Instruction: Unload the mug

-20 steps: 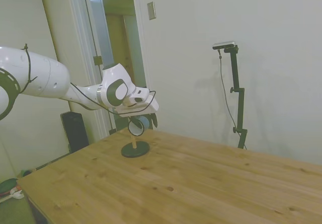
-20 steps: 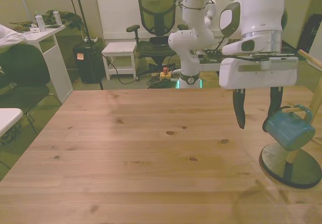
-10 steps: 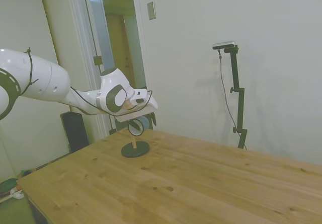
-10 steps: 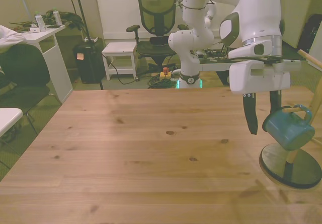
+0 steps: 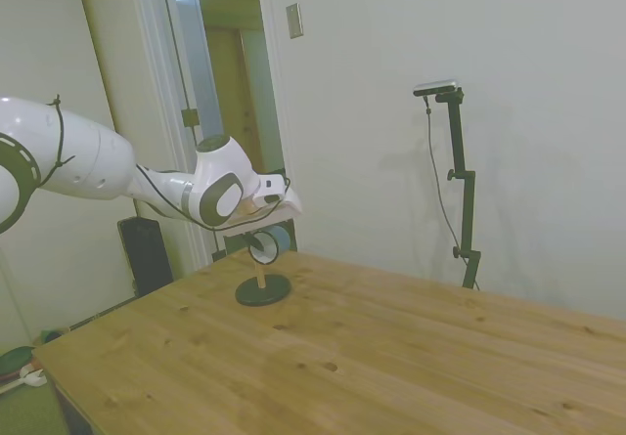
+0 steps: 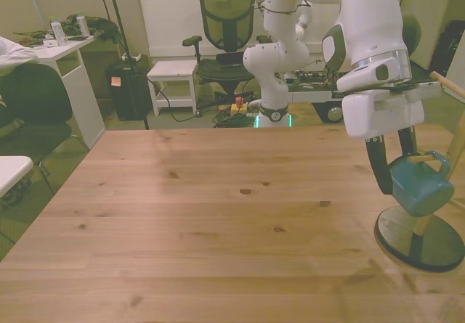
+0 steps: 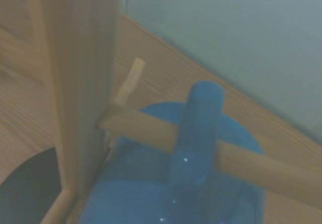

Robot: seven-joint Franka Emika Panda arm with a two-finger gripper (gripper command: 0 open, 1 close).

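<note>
Your claw (image 6: 393, 165) stood open around the mug (image 6: 421, 186), which hung by its handle on a peg of the wooden stand (image 6: 420, 239) near the surface's (image 6: 218, 221) edge. Pulling sideways rather than along the peg risked tipping the stand.

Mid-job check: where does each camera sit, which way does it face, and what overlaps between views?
Side view: off one side of the table, looking across it; the white arm reaches in from the left toward the mug on the peg stand.
Front view: across the table, facing the robot; arm and gripper show, fingers straddling the mug.
Wrist view: on the wrist, close above the mug hanging on a peg; no arm visible.
Shared: mug and stand appear in all three.
</note>
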